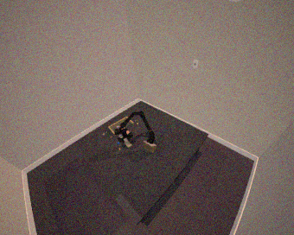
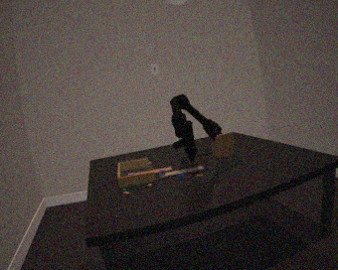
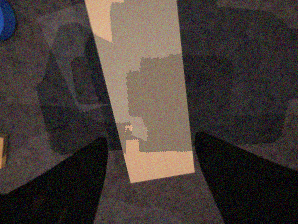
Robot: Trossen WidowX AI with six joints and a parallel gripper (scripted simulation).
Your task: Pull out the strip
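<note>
Hand [image 3: 150, 150] roughly half open, gripping nothing; dark fingertips visible at both lower corners of the wrist view, wide gap between them. Peach strip [image 3: 160, 165] lying on the dark table [image 3: 240, 75] straight below that gap, long axis running away from the hand toward the top of the wrist view, near end squared off between the fingertips. Much of the strip's middle greyed by blocky shadow. Small pale speck on the strip's left edge (too blurred to name).

Labelled cube not made out in any view. Blue object [image 3: 6, 20] cut off at the upper left corner of the wrist view, off to the hand's left; cannot tell whether it is the cube.

From the exterior view: arm [image 2: 185, 129] bent down over a cluster of pale strips [image 2: 163, 173] near mid-table, beside a tan tray-like block [image 2: 134, 166]; contents, if any, too dim to read. Separate tan box [image 2: 224, 145] standing behind the arm, apart from the strips.

Judgement: strip under the hand seemingly free of it; next move hinges on finding the cube, probably farther along or beside the strip's long axis.
</note>
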